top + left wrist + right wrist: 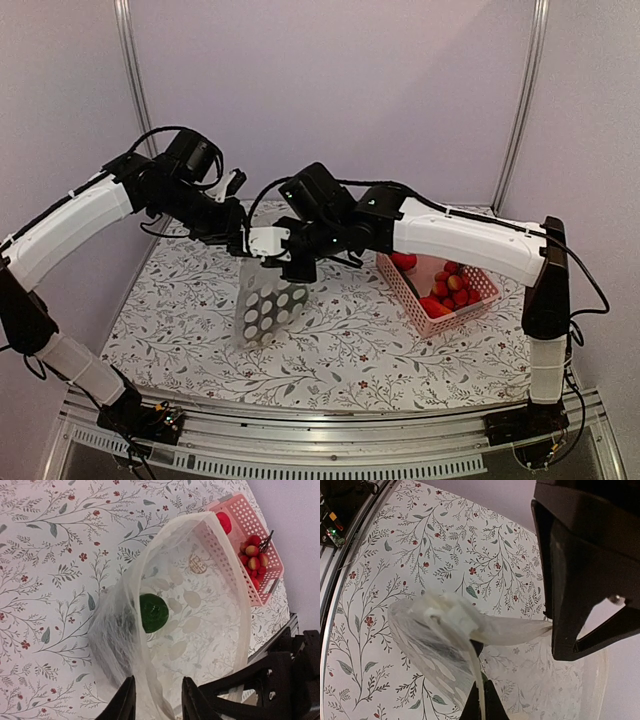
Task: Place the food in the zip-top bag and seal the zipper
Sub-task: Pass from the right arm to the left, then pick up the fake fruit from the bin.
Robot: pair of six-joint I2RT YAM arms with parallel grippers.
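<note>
Right gripper [481, 700] pinches zip-top bag [210, 630] rim; left gripper [156, 700] spread astride it (no bite, I reckon). Bag may sag, spilling green piece [153, 612].

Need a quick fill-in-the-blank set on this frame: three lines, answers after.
1. Inside the bag lies a ___ round piece.
2. The tomato cluster sits in the ___ basket.
3. The right gripper is ___ on the bag's rim.

Answers: green; pink; shut
</note>
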